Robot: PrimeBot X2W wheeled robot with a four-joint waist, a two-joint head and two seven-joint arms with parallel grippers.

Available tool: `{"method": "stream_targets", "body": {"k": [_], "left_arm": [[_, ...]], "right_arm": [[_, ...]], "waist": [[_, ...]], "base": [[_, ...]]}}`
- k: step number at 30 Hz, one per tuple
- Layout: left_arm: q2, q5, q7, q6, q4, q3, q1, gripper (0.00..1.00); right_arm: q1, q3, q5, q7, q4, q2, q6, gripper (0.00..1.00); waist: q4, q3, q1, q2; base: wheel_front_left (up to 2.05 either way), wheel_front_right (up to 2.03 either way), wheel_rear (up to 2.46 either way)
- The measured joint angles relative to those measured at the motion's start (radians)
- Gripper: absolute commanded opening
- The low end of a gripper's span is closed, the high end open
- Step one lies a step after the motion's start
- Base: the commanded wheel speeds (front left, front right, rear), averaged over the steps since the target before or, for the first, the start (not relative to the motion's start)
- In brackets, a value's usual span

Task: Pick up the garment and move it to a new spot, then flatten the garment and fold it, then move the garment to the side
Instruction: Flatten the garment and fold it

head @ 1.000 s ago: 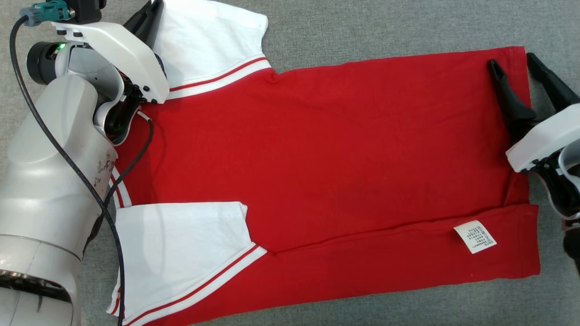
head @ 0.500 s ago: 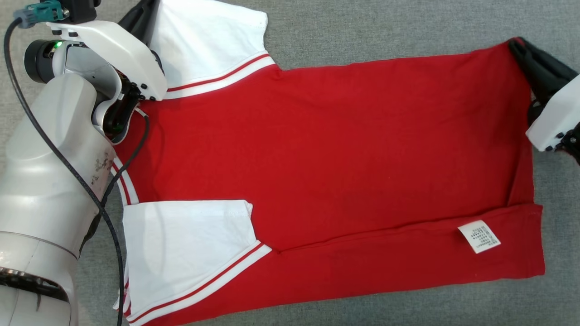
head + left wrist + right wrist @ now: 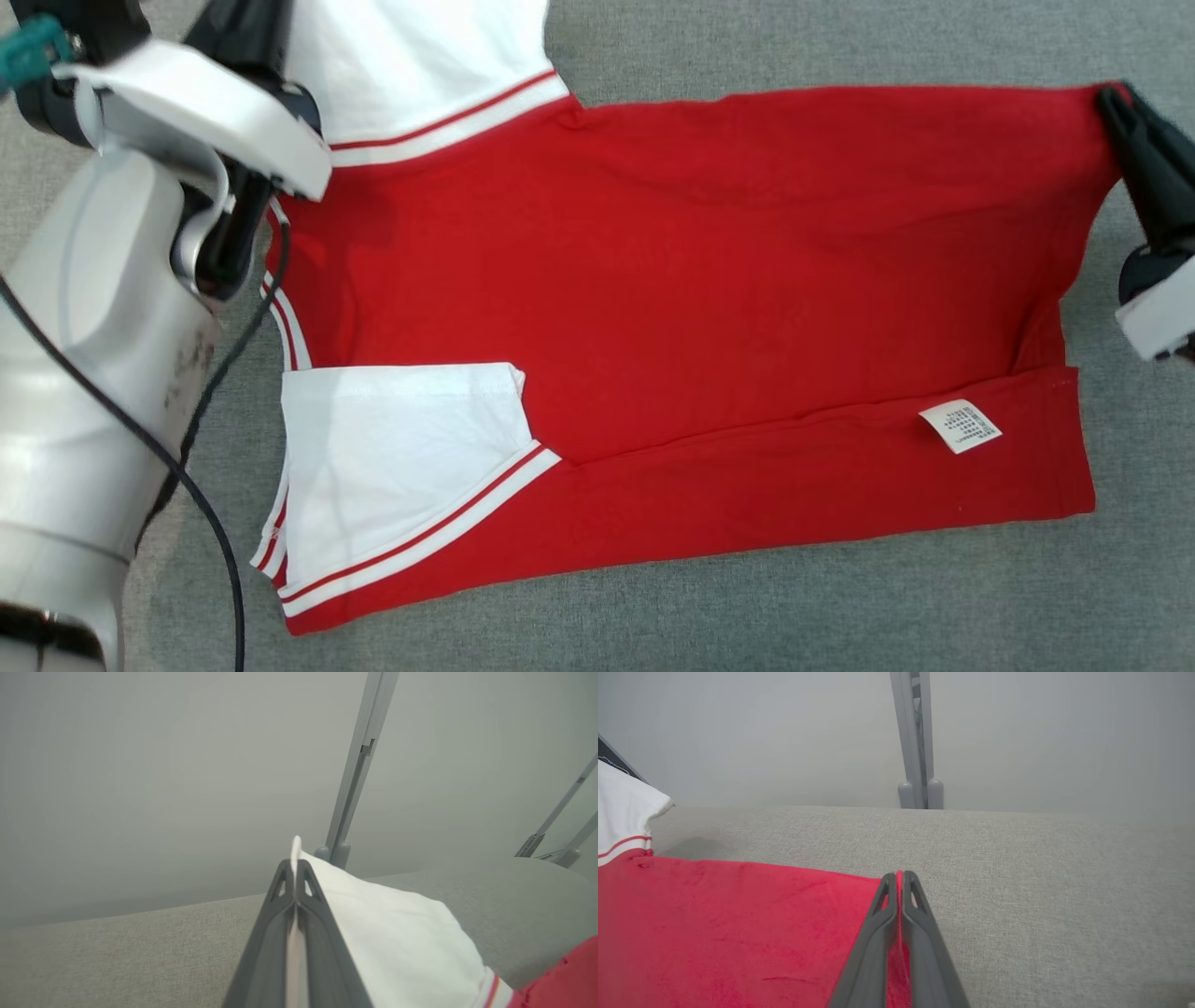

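**Red T-shirt stretched between 2 closed grippers**

The garment (image 3: 691,280) lies across the middle of the grey fabric surface (image 3: 747,607) in the head view. Its long axis runs from 9 o'clock to 3 o'clock, with the sleeve end toward 9 and the hem toward 3. A strip along its 6 o'clock edge is folded over the body, showing the white care label (image 3: 960,426) at about 4 o'clock. 1 white sleeve (image 3: 401,457) lies folded inward at 7 o'clock. The other sleeve (image 3: 420,65) reaches out at 11 o'clock.

The left gripper (image 3: 295,868) has its fingers pressed together on the edge of that far sleeve, with white cloth pinched between them. The right gripper (image 3: 1116,98), at 2 o'clock, is closed on the red hem corner, and the cloth there is drawn to a point.

The pale left forearm (image 3: 84,373) and its black cable (image 3: 210,523) lie mostly beside the garment's 9 o'clock end, where the striped neckline shows. Grey metal posts (image 3: 915,742) stand beyond the surface's far edge.
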Motion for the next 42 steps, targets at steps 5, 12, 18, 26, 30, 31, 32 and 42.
{"method": "stream_targets", "body": {"k": [5, 12, 18, 26, 30, 31, 32, 42], "left_arm": [[0.036, -0.001, -0.012, 0.015, -0.185, 0.021, 0.136, 0.00], [0.130, 0.008, -0.014, 0.131, -0.582, 0.041, 0.457, 0.00], [0.213, 0.007, -0.002, 0.259, -0.846, 0.057, 0.690, 0.00], [0.256, -0.011, 0.047, 0.330, -1.015, 0.041, 0.841, 0.00], [0.241, -0.079, 0.059, 0.355, -1.027, 0.015, 0.969, 0.00], [0.238, -0.087, 0.059, 0.356, -1.022, 0.014, 0.981, 0.00], [0.234, -0.093, 0.059, 0.357, -1.014, 0.010, 0.990, 0.00], [0.193, -0.112, 0.081, 0.368, -0.880, -0.025, 1.001, 1.00]], "right_arm": [[0.086, -0.042, 0.015, -0.018, -0.021, 0.019, 0.000, 0.00], [0.200, -0.093, 0.035, -0.049, -0.024, 0.059, 0.000, 0.00], [0.231, -0.116, 0.015, -0.118, -0.022, 0.080, 0.000, 0.00], [0.270, -0.109, -0.019, -0.155, 0.003, 0.095, 0.000, 0.00], [0.381, -0.112, -0.010, -0.203, -0.004, 0.137, 0.000, 0.00], [0.395, -0.114, -0.010, -0.207, -0.002, 0.142, 0.000, 0.00], [0.408, -0.114, -0.010, -0.212, 0.000, 0.146, 0.000, 0.00], [0.459, -0.102, -0.072, -0.270, 0.041, 0.192, 0.000, 1.00]], "waist": [[0.001, -0.021, 0.0000, 0.0000], [0.004, -0.055, 0.0000, 0.0000], [0.010, -0.067, 0.0000, 0.0000], [0.028, -0.098, 0.0000, 0.0000], [0.036, -0.131, 0.0000, 0.0000], [0.037, -0.134, 0.0000, 0.0000], [0.039, -0.137, 0.0000, 0.0000], [0.036, -0.166, 0.0000, 0.0000]], "base": [[0.00, 0.00, 0.00], [0.00, 0.00, 0.00], [0.00, 0.00, 0.00], [0.00, 0.00, 0.00], [0.00, 0.00, 0.00], [0.00, 0.00, 0.00], [0.00, 0.00, 0.00], [0.00, 0.00, 0.00]]}}
